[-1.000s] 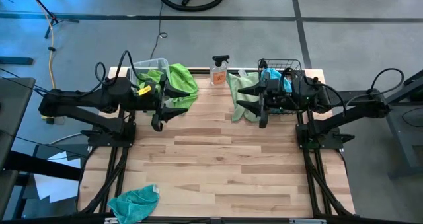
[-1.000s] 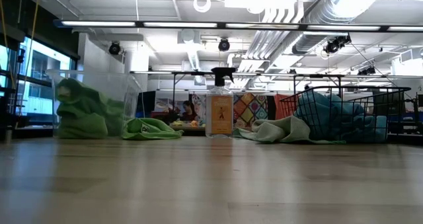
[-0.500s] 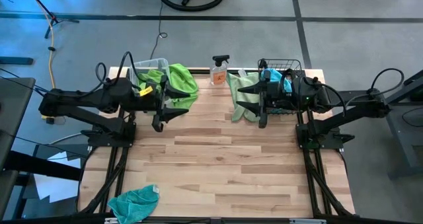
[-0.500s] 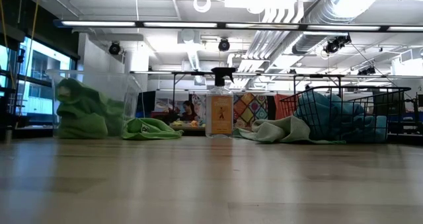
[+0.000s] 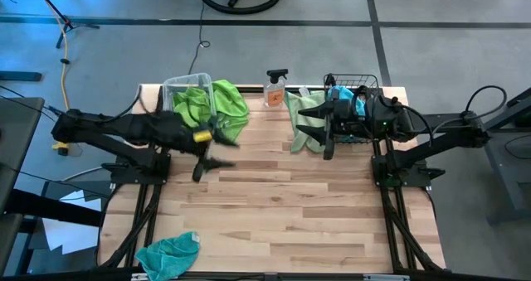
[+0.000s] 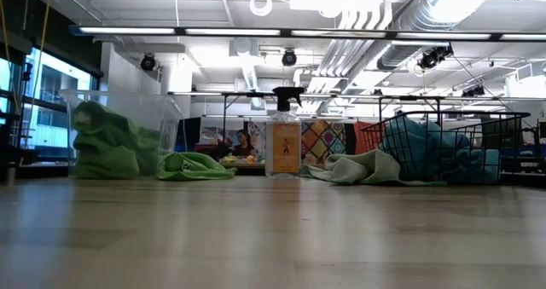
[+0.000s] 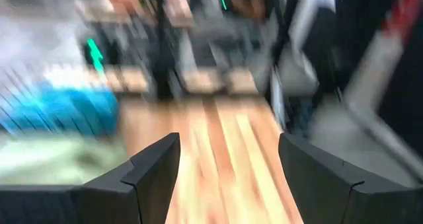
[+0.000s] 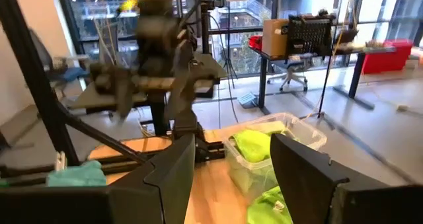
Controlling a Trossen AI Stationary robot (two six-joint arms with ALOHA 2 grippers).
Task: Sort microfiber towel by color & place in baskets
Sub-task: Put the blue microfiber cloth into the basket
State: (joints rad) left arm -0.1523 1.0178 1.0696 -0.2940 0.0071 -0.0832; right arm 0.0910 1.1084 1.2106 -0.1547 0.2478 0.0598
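Observation:
Lime green towels fill the clear tub [image 5: 187, 97], and another green towel [image 5: 230, 107] lies by its right side on the table. A paler green towel [image 5: 300, 115] lies beside the black wire basket [image 5: 355, 85], which holds sky blue towels [image 5: 342, 94]. One blue towel [image 5: 170, 253] lies at the table's near left edge. My left gripper [image 5: 212, 153] is open above the table, just near of the tub, and blurred. My right gripper [image 5: 313, 137] is open above the pale green towel; the low view shows neither gripper at table height.
A spray bottle [image 5: 275, 85] stands at the far edge between tub and basket, as the low view also shows it [image 6: 283, 144]. Bare wood spreads across the table's middle [image 5: 282, 206] and near right side. The room behind holds tables and a seated person.
My left arm has swung fast away from the tub, toward the table's near edge, its wrist turning; the fingers stay open. The towels, tub and basket have kept their places.

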